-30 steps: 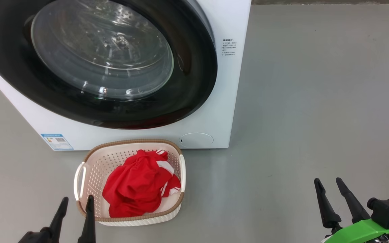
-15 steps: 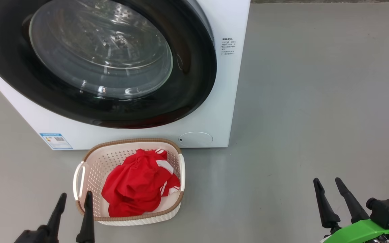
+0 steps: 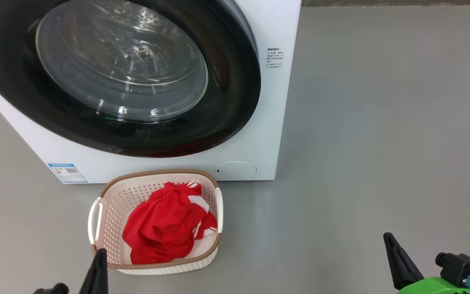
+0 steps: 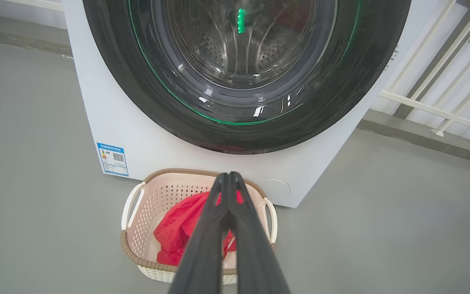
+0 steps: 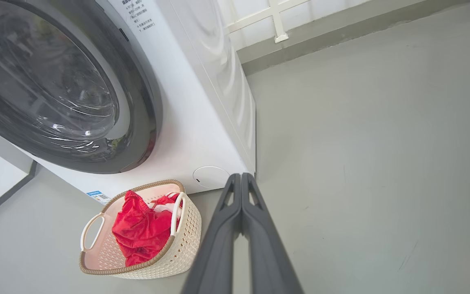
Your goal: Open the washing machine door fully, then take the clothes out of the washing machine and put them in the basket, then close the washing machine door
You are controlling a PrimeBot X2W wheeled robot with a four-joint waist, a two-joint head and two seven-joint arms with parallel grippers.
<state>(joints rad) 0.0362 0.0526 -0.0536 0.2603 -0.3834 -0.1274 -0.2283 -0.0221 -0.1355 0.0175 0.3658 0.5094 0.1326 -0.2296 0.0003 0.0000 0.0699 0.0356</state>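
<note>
The white washing machine stands at the back with its black-rimmed glass door shut flat against the front. On the floor right before it sits the cream basket, and the red clothes with white stripes lie heaped inside it. My left gripper is low at the basket's near left corner, shut and empty; in the left wrist view its fingertips meet. My right gripper hangs over bare floor at the lower right, also shut with nothing in it, fingertips pressed together.
Grey floor spreads wide to the right of the machine. A white railing and a low kerb run behind the machine. A blue label sticker sits on the machine's lower left front.
Both grippers have shut, each pair of fingers now closed together, and both have dropped lower in the head view. Basket, clothes and door have not moved.
</note>
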